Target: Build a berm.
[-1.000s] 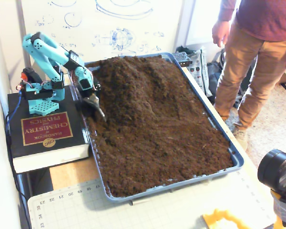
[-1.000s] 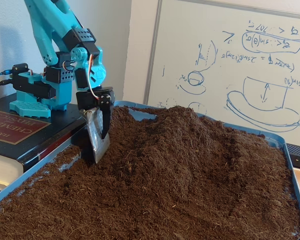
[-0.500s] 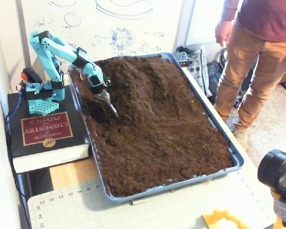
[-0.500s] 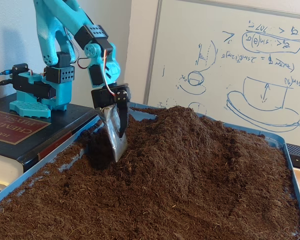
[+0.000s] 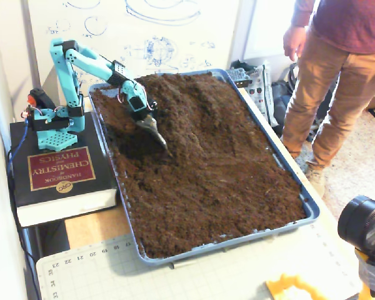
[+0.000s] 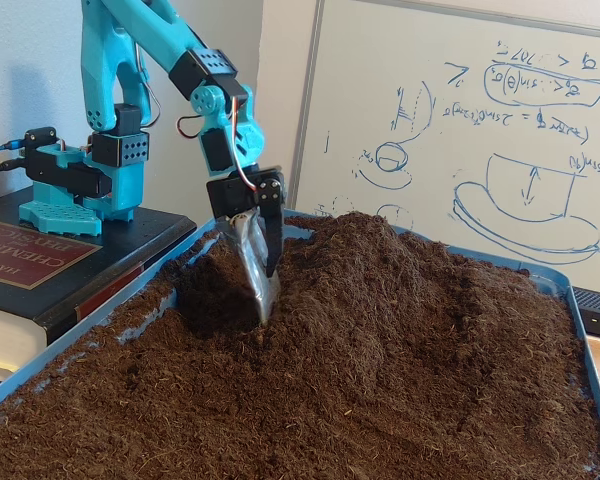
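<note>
berm (image 6: 400, 260), claw (image 6: 263, 300) tip buried in soil

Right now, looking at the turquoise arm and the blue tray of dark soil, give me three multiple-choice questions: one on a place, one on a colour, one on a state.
1. Where does the raised mound of loose dark brown soil stand in the blue plastic tray?
A. at the end nearest the whiteboard
B. at the end nearest the green cutting mat
C. outside the tray

2. What colour is the thick book under the arm's base?
A. all white
B. black with a dark red label
C. yellow

3. How is the turquoise arm's gripper with its metal scoop?
A. raised clear of the soil
B. resting on the book
C. tip dug into the soil

Answers: 1 A, the soil rises highest by the whiteboard. 2 B, the cover shows it. 3 C, the tip sits in a hollow beside the mound.
</note>
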Tool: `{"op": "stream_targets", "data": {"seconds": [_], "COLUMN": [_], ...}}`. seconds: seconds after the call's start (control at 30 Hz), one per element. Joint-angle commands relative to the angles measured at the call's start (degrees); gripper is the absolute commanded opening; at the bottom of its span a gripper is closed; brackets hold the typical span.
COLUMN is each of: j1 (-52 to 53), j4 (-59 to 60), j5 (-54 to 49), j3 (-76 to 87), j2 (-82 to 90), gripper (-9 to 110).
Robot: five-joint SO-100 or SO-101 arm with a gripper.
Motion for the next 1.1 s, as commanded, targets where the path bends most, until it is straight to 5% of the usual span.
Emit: {"op": "stream_targets", "data": {"seconds": [0.0,0.5,1.07], "j1": [-0.2,-12.3,-17.9], "j4": [-0.5,4.9,11.2], "j5": [0.9,16.3,18.0], "j3": [-5.4,-2.9,-9.7], "j2": [0.9,15.8,29.8], "gripper": [0,0,0]}}
